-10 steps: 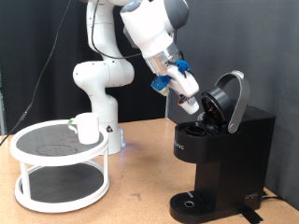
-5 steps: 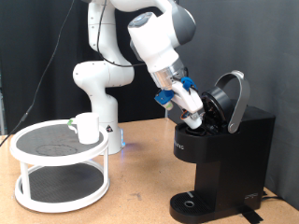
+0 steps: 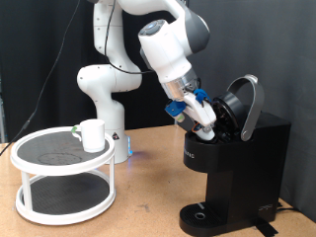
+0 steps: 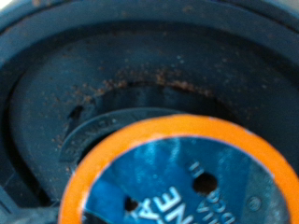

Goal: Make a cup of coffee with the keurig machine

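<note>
The black keurig machine stands at the exterior view's right with its rounded lid swung up. My gripper reaches down at a slant into the open pod chamber below that lid. The wrist view is filled by a coffee pod with an orange rim and a blue foil top with holes. It sits close to the camera, over the dark round chamber dusted with coffee grounds. My fingers do not show there. The white cup rests on the rack's top shelf at the left, far from the gripper.
A white round two-tier rack occupies the left of the wooden table. The round drip tray at the machine's base has nothing on it. The robot's white base stands behind the rack.
The gripper has moved down and slightly right, deeper into the open chamber under the lid. The cup and the machine have stayed put.
</note>
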